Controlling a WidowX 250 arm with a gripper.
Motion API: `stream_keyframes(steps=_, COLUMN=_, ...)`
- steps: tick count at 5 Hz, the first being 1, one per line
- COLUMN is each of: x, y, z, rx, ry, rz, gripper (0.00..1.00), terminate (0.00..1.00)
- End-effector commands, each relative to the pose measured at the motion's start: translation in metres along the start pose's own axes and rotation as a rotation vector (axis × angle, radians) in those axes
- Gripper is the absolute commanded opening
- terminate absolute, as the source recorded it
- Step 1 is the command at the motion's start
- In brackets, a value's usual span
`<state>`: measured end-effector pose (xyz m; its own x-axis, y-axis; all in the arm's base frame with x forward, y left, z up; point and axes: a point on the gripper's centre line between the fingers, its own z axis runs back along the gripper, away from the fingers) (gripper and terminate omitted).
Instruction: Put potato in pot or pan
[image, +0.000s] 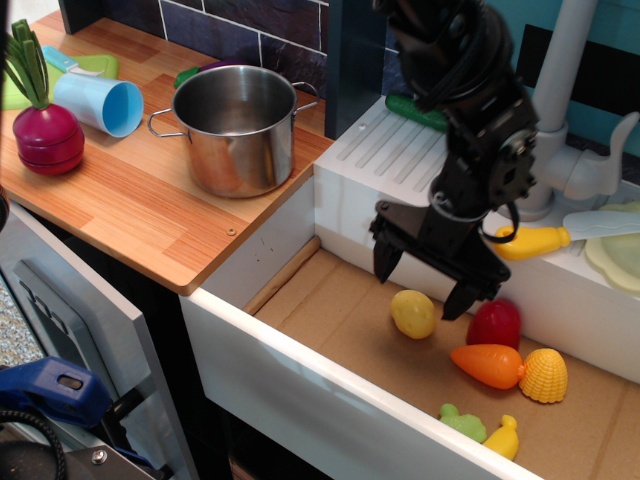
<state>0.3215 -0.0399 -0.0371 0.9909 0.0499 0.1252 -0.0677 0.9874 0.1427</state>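
The gripper (421, 283) hangs with jaws spread just above the potato (413, 313), which lies on the sink floor; the pot (236, 128) stands apart on the counter; risk: the right finger may nudge the red toy (494, 325) or the rounded potato may roll free.

Wooden counter (130, 215): pot (238, 128), blue cup (100, 102), radish (46, 135).
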Motion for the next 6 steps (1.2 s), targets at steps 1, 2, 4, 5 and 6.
stream_keyframes(steps=1, x=0.009, y=0.001, z=-0.008, rx=-0.031, ry=-0.048, rz=0.009, gripper=1.00, terminate=0.00)
stream_keyframes(steps=2, x=0.012, y=0.002, z=-0.015, rx=-0.047, ry=-0.058, rz=0.000, gripper=1.00, terminate=0.00)
stream_keyframes(steps=4, x=0.013, y=-0.011, z=-0.033, rx=-0.100, ry=-0.088, rz=0.011, gripper=1.00, terminate=0.00)
stream_keyframes(steps=5, x=0.019, y=-0.016, z=-0.042, rx=-0.129, ry=-0.069, rz=0.022, gripper=1.00, terminate=0.00)
stream_keyframes(steps=6, x=0.022, y=-0.019, z=-0.039, rx=-0.118, ry=-0.071, rz=0.028, gripper=0.00, terminate=0.00)
